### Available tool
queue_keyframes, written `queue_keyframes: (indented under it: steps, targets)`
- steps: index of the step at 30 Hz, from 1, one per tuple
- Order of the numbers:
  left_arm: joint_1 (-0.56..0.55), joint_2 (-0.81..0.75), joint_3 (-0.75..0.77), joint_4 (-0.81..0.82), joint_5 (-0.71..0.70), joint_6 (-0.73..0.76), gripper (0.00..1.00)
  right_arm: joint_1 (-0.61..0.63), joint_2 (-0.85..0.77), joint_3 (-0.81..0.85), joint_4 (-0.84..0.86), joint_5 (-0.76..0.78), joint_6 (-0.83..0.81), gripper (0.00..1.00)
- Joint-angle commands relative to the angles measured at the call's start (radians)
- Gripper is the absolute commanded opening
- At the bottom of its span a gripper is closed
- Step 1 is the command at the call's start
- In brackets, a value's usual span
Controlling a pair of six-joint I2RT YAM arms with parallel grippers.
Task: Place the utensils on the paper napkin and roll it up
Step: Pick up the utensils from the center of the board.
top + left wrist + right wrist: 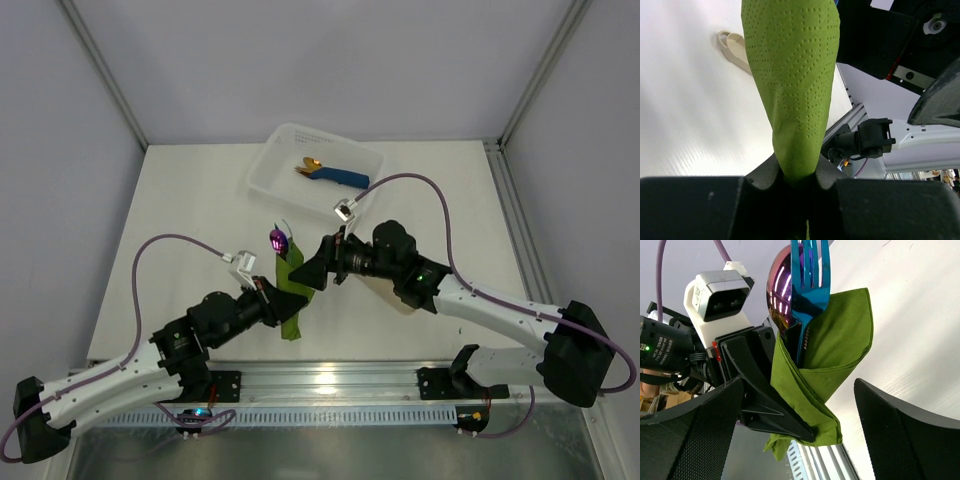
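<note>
The olive-green paper napkin [291, 300] is rolled into a tube around the utensils [277, 240]. Their iridescent spoon bowl and fork tines [801, 280] stick out of its upper end. My left gripper [270, 300] is shut on the lower part of the roll and holds it tilted above the table. In the left wrist view the napkin [792, 90] rises from between the pinching jaws [796, 172]. My right gripper [303, 272] stands open just right of the roll. Its fingers [690, 440] are spread wide on either side of the napkin [830, 365] without touching it.
A white bin [275, 155] stands at the back of the table with a blue rolled napkin and gold cutlery [330, 176] inside. A beige oblong piece [732, 47] lies on the table under the right arm. The metal rail [330, 385] runs along the near edge.
</note>
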State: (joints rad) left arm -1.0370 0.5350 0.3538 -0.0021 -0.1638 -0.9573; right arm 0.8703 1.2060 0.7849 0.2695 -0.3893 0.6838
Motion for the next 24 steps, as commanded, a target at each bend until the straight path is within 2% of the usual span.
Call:
queue_keyframes:
  steps: [1,12,19,21,24]
  targets:
    - [-0.005,-0.013,0.059,0.053,-0.014,0.023,0.0,-0.001,0.027,-0.015,0.086,-0.048,0.016,0.95]
    - [-0.005,0.009,0.053,0.123,0.02,-0.004,0.0,-0.004,0.124,-0.026,0.257,-0.075,0.069,0.98]
    - [-0.005,0.031,0.043,0.168,0.032,-0.021,0.0,-0.007,0.193,-0.032,0.444,-0.12,0.152,0.82]
    - [-0.005,0.025,0.043,0.168,0.027,-0.021,0.0,-0.007,0.201,-0.027,0.451,-0.122,0.157,0.76]
    - [-0.005,0.016,0.043,0.162,0.023,-0.023,0.0,-0.007,0.21,-0.029,0.459,-0.123,0.161,0.73]
